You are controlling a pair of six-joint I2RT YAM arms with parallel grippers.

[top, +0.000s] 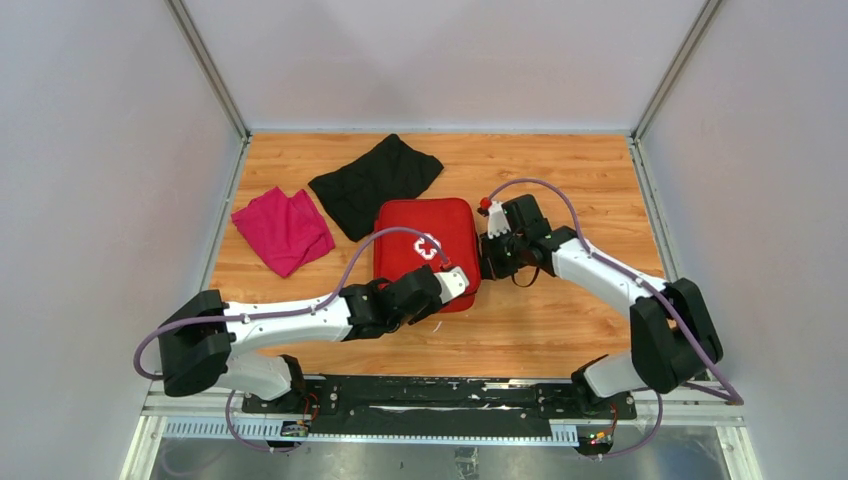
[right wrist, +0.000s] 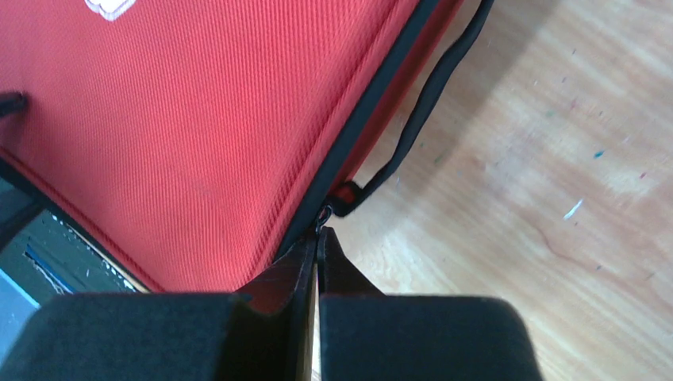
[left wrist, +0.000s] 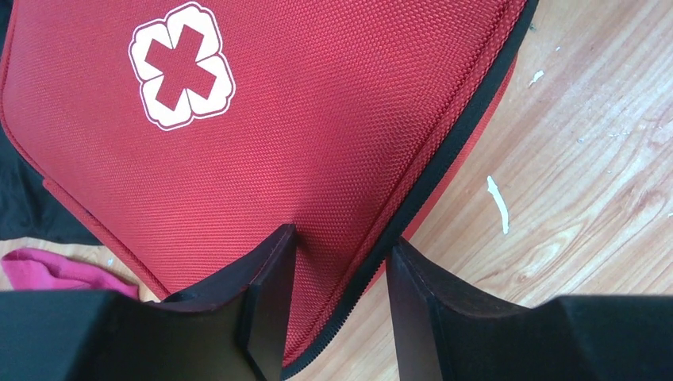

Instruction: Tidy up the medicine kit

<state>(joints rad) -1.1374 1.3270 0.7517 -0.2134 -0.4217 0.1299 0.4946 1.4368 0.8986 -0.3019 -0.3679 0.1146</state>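
Medicine kit point(top: 410, 225): rounded-square soft case in red woven fabric with a fine ribbed texture, lying flat near the centre of the wood-grain surface point(top: 560, 170). The lid is down. It carries a white cross point(top: 427, 249) and a black zip band runs round the edge.

Left hand point(top: 455, 285) is at the kit's 5 o'clock corner. It is part-way open, one finger point(left wrist: 270, 294) on the lid and the other past the zip band over the wood.

Right hand point(top: 492, 252) is at the 3 o'clock edge. Its fingers point(right wrist: 337, 266) are pressed together, tips at the zip pull point(right wrist: 323, 216). The pull appears to be pinched. A thin black strap point(right wrist: 428, 95) loops out beside it.

The near edge of the kit is hidden by the left arm in the top view.

Black cloth point(top: 375, 180), crumpled, lies at the kit's 11 o'clock, touching it. Magenta cloth point(top: 283, 228), rumpled, lies at 9 o'clock, apart from it.
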